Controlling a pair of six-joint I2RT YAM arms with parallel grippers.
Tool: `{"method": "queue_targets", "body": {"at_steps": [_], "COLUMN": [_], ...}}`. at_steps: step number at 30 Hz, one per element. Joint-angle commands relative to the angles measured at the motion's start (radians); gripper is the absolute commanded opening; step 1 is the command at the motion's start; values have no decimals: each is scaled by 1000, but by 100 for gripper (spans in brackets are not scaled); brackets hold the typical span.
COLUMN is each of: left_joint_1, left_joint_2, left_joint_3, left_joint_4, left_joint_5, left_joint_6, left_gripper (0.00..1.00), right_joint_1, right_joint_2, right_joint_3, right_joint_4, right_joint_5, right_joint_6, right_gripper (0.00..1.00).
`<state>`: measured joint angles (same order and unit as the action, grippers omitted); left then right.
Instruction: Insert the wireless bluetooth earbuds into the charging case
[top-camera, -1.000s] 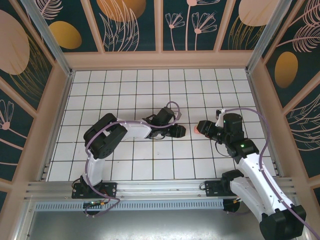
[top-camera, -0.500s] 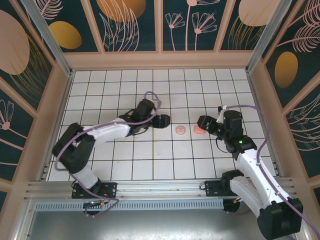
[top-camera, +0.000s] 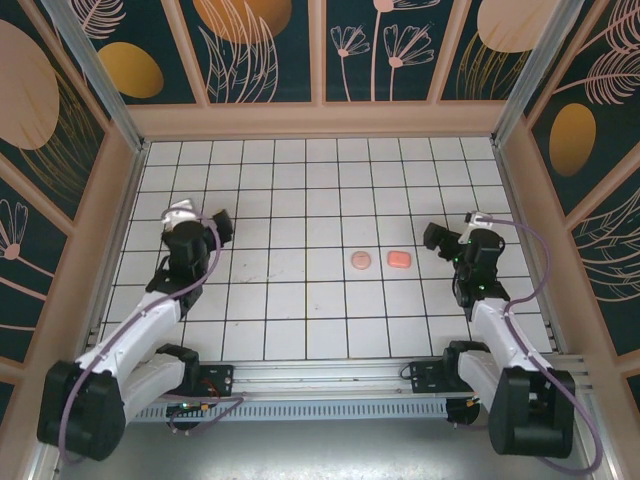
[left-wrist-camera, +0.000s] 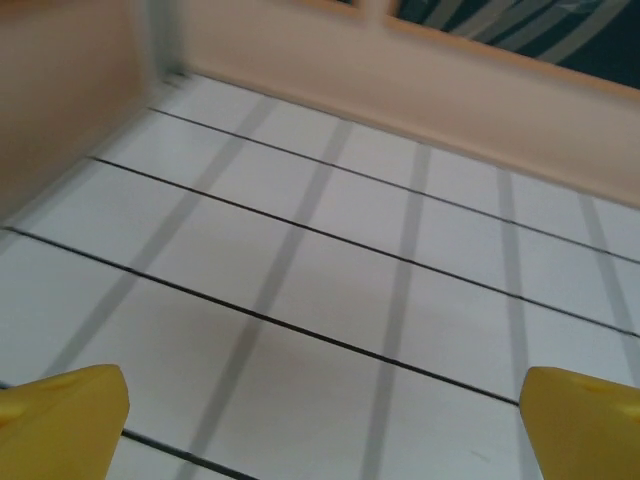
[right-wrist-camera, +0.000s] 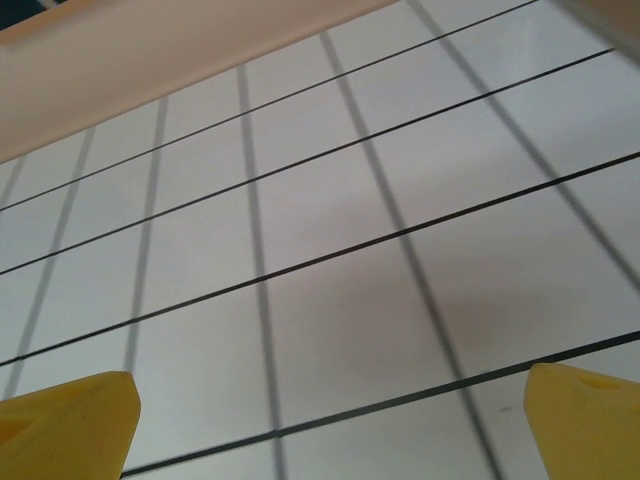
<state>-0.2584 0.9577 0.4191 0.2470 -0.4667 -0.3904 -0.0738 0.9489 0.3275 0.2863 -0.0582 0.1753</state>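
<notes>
- The salmon-pink charging case lies flat on the white tiled surface, a little right of the middle.
- Just to its left, across a narrow gap, sits a paler round pink disc. The two are not touching.
- The right claw hangs near the case, to its right and slightly farther back, clear of it.
- Seen from that wrist, its yellow fingertips sit in the two bottom corners, spread as wide as can be. There are only bare tiles between them and nothing is gripped.
- The left claw is well apart from the case, over by the left wall and pointing toward the far side.
- Its own yellow fingertips are likewise spread wide with nothing held. Black-lined tiles run off in front of them to a peach-coloured wall.
</notes>
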Motion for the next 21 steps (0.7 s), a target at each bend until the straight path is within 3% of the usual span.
{"method": "queue_targets", "body": {"at_steps": [1,6,14,17,19,21], "left_joint_1": [48,80,107,113,116,117], "left_joint_2": [-36,-4,279,401,449,515], "left_joint_3": [-108,-264,-336,-299,-252,-253], "left_joint_4": [204,477,1006,1132,1076,1146], "left_joint_5": [-179,-251,-154,-78,-32,14], "left_joint_6": [82,167,277,336,349,373], "left_gripper": [99,99,99,99,99,99], "right_joint_1": [-59,-72,-68,-51,-27,2], "right_joint_2": [63,195,320,373,407,439], "right_joint_3": [-39,-76,-100,-137,-140,-144], "right_joint_4": [264,510,743,870,898,927], "right_joint_5": [-43,-87,-117,-127,-115,-108], "right_joint_6": [-69,-130,-123,-116,-142,-174], "right_gripper": [99,99,99,99,99,99]}}
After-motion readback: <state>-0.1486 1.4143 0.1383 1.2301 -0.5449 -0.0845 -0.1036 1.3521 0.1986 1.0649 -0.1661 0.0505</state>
